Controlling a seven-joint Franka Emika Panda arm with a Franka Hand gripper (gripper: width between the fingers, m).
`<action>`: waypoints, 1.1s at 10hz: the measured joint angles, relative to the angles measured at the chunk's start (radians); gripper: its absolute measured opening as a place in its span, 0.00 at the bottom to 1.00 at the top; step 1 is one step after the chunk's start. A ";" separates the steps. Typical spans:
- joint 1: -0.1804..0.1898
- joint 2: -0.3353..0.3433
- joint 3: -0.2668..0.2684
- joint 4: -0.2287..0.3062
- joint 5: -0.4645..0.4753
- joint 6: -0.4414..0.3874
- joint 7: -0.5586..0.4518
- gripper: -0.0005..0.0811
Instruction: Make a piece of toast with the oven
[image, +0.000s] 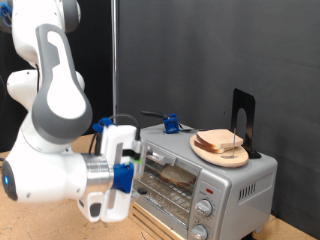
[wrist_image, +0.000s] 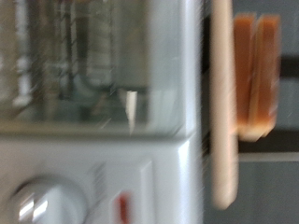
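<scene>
**Arm at the oven's glass door, bread both inside and on top**

Nearest the exterior camera is the Franka arm (image: 50, 110), its white links filling that view's left half. The gripper (image: 128, 170), white with blue fittings, sits right at the front of the toaster oven (image: 225, 190), against the left part of the glass door (image: 170, 178). The wrist view shows no fingers, but in the exterior view the jaws are fully open; nothing is seen between them.

The silver-grey oven stands on a wooden table (image: 20, 215). Through the glass a piece of toast (image: 178, 174) lies on the wire rack, dark and only partly visible. Two round knobs (image: 205, 208) sit on the front panel at the exterior view's right.

On the oven's roof rests a round wooden plate (image: 220, 150) carrying sliced bread (image: 222, 141). Behind the plate stands a black bookend-like stand (image: 242, 118), and a small blue clip (image: 171, 124) lies on the roof's far left corner.

The wrist view is blurred: it shows the door glass and rack, a knob (wrist_image: 37, 201), a red mark (wrist_image: 122, 207), the plate's edge (wrist_image: 220, 103) and the bread slices (wrist_image: 255, 70).
</scene>
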 joint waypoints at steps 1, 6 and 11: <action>0.016 0.028 0.002 0.027 0.023 0.085 0.003 1.00; 0.012 0.068 0.002 0.084 0.034 -0.004 -0.122 1.00; 0.036 0.249 0.007 0.308 -0.057 -0.008 -0.240 1.00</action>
